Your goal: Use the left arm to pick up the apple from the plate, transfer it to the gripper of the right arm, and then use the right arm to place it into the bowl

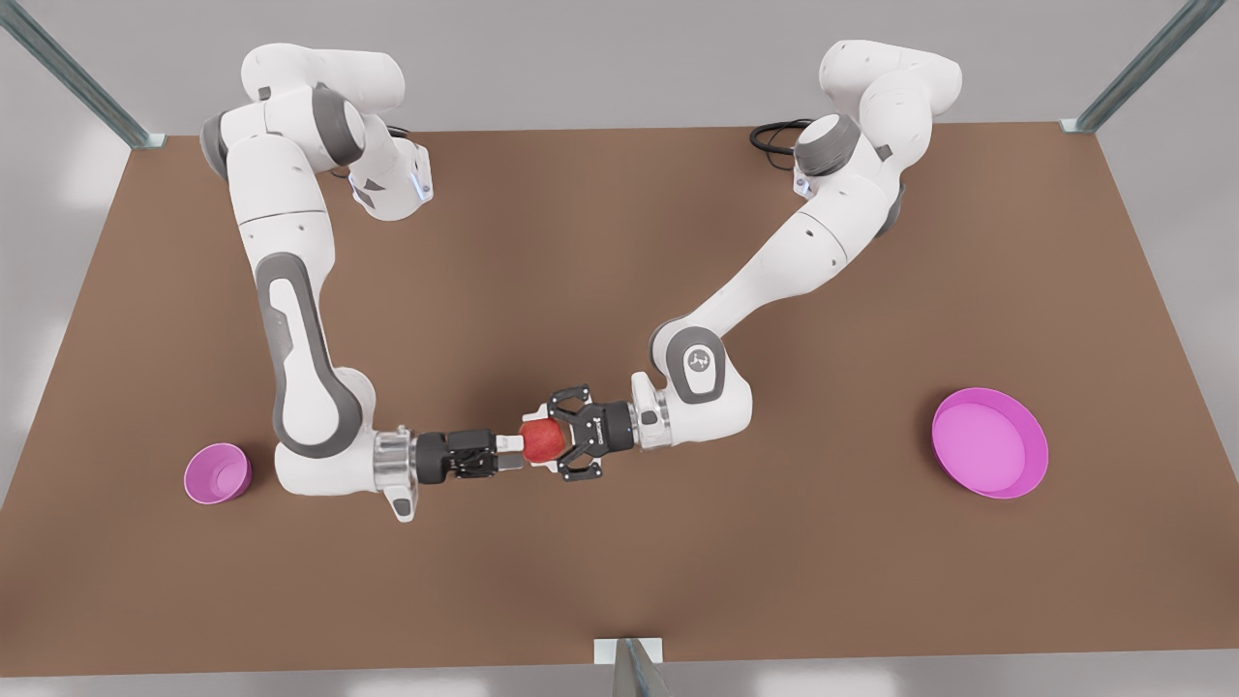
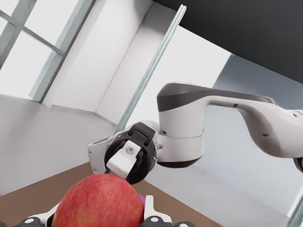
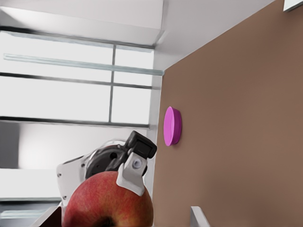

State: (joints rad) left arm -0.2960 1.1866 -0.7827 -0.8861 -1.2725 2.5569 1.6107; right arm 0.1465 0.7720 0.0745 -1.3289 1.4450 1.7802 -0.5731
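The red apple (image 1: 544, 438) hangs above the middle of the table between two grippers that face each other. My left gripper (image 1: 548, 443), the linkage-finger one on the front view's right arm, is shut on it; its pads (image 2: 151, 209) press the apple (image 2: 97, 201). My right gripper (image 1: 513, 453), behind a silver collar, comes from the front view's left and is open. In the right wrist view its fingers (image 3: 199, 217) straddle the apple (image 3: 109, 201) with gaps. The small pink bowl (image 1: 218, 473) sits at the front view's left. The large pink plate (image 1: 982, 436) lies at its right.
The brown table (image 1: 619, 271) stretches wide around both arms. A metal post (image 1: 629, 668) stands at the near edge, and more frame posts rise at the far corners. A black cable (image 1: 774, 136) loops by the base of the front view's right arm.
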